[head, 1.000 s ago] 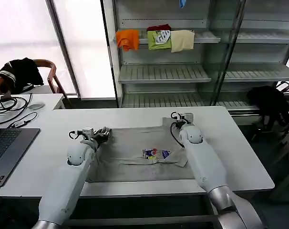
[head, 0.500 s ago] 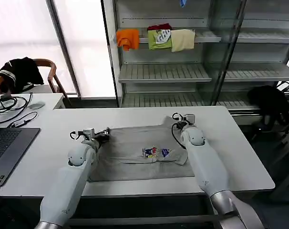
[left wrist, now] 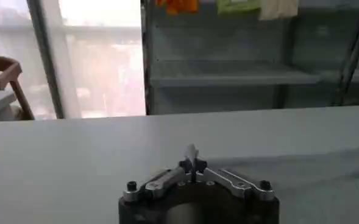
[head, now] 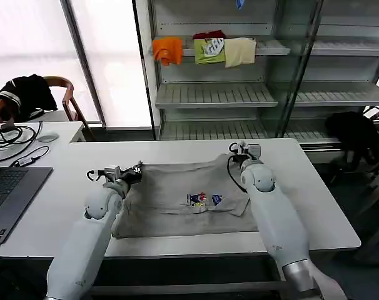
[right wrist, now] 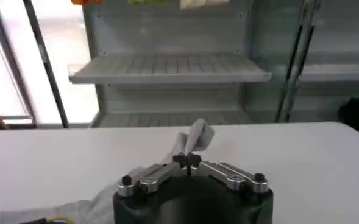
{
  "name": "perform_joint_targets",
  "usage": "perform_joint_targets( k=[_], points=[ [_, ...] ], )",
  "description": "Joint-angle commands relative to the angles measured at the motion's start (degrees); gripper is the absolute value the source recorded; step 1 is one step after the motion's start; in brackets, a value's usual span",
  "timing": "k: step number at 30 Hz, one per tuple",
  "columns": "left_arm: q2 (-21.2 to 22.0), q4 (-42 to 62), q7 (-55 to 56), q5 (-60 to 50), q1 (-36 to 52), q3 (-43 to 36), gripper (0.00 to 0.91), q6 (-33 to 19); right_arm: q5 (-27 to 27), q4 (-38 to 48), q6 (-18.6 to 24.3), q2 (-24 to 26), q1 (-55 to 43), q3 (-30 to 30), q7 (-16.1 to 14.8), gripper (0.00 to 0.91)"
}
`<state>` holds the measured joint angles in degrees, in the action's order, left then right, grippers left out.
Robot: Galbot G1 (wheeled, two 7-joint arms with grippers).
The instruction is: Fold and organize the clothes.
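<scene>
A light grey shirt (head: 177, 200) with a small multicoloured chest print (head: 205, 200) lies spread on the white table (head: 314, 206). My left gripper (head: 138, 169) is shut on the shirt's far left corner, and a bit of grey cloth (left wrist: 191, 151) pokes out past its closed fingertips. At the far right corner my right gripper (head: 241, 149) is shut on the fabric, a grey fold (right wrist: 191, 139) sticking up from its tips. The far edge of the shirt sags between the two grippers.
Behind the table stands a metal shelf unit (head: 214, 94) with orange (head: 167, 51), green (head: 209, 50) and cream (head: 239, 52) folded cloths on an upper shelf. A laptop (head: 5, 194) and cables (head: 17, 140) lie at the left. Black garments hang on chairs left (head: 27, 94) and right (head: 355, 134).
Both grippers have moved up, lifting the shirt's far edge.
</scene>
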<state>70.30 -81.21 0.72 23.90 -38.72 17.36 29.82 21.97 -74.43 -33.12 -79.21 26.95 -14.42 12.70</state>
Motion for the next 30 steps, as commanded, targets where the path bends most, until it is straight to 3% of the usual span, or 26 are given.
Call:
perform_joint_targets(
  k=[1, 20, 30],
  points=[
    [-0.83, -6.14, 0.08, 0.04, -3.21, 0.17, 0.020, -0.55, 0.08, -8.77, 0.00, 1.17, 2.89, -0.23, 0.06, 0.000],
    [-5.78, -21.48, -0.20, -1.62, -19.02, 3.47, 0.020, -1.33, 1.91, -32.67, -0.05, 5.35, 25.04, -5.23, 2.36, 0.000],
    [-5.23, -24.73, -0.34, -3.21, -24.26, 3.48, 0.020, -1.45, 1.89, -38.98, 0.03, 5.21, 37.49, -8.73, 3.93, 0.000]
  ],
)
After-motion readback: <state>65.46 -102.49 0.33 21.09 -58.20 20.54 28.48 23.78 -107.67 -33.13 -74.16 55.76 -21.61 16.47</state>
